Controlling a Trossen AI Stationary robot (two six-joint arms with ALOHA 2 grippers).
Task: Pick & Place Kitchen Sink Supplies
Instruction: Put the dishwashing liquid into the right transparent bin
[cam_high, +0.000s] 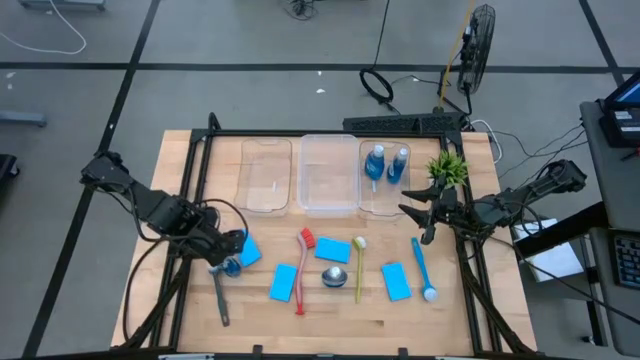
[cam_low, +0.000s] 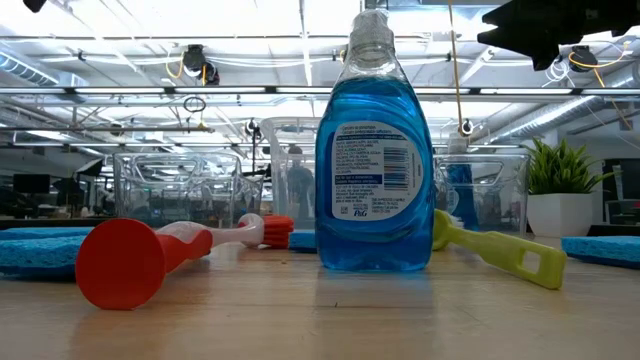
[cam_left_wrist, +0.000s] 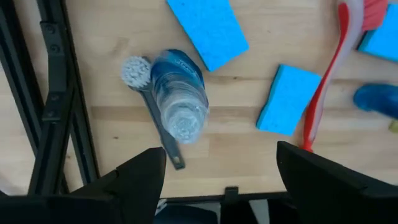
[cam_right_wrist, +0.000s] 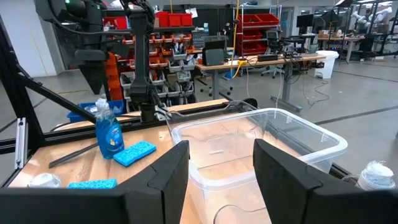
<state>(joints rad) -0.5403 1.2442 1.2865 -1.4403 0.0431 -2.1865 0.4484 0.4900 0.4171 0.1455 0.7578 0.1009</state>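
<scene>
My left gripper is open and hovers above a small blue bottle that stands upright on the table's left part. A grey brush lies against the bottle's foot. My right gripper is open and empty, above the table just near of the right clear bin, which holds two blue bottles. A third bottle stands mid-table. Several blue sponges, a red brush, a yellow-green brush and a blue brush lie flat on the wood.
Three clear bins stand side by side along the table's far part; the left and middle ones hold nothing. A small green plant stands right of them. A black frame runs along the table's sides and far edge.
</scene>
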